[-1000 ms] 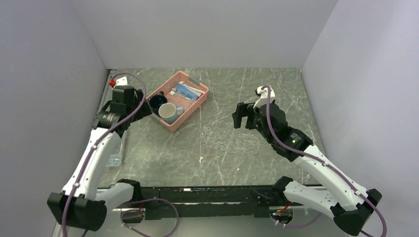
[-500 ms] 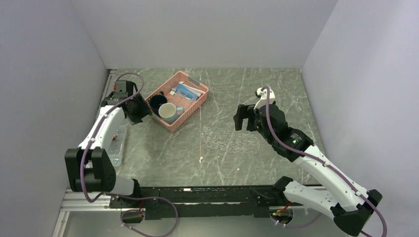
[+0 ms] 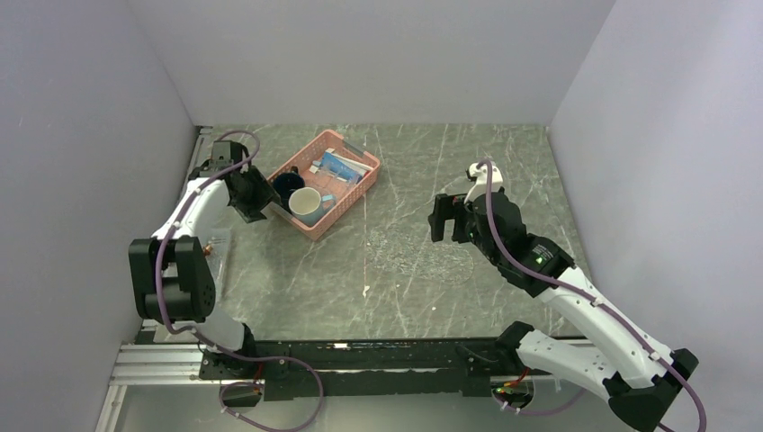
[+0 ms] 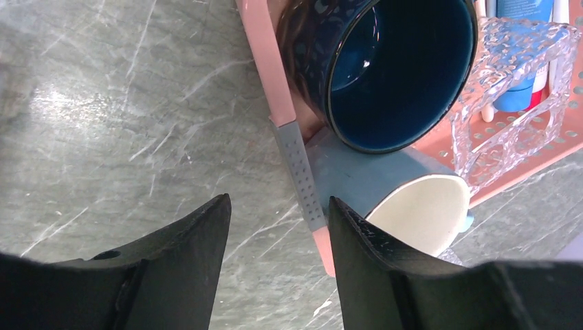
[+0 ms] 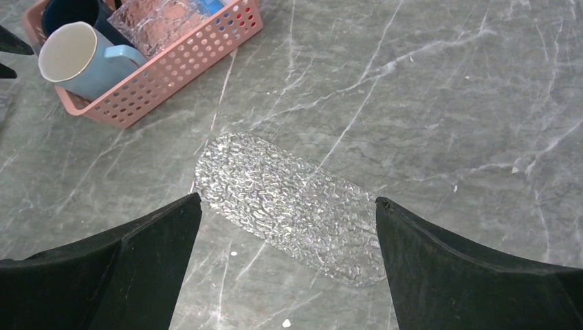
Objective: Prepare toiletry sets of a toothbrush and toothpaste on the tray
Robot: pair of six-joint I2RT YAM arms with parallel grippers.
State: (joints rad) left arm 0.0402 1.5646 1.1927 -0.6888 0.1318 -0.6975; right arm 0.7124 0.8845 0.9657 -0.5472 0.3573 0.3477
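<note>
Left wrist view: left claw (image 4: 278,201) apart, the basket (image 4: 260,55) rim in its gap. Dark mug (image 4: 402,69) and pale mug (image 4: 419,213) crowd that end. Toothpaste (image 4: 522,8) lies beyond a clear holder (image 4: 512,82), cut off. Right claw (image 5: 287,199) stands wide apart above the tray (image 5: 254,172), which is flat on the grey marbled table (image 5: 447,103).

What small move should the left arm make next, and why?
Probably lower the left pincer a little and close it on the rim of the pink basket, by the dark blue mug: its jaws are open and empty, and the tray lies bare.
</note>
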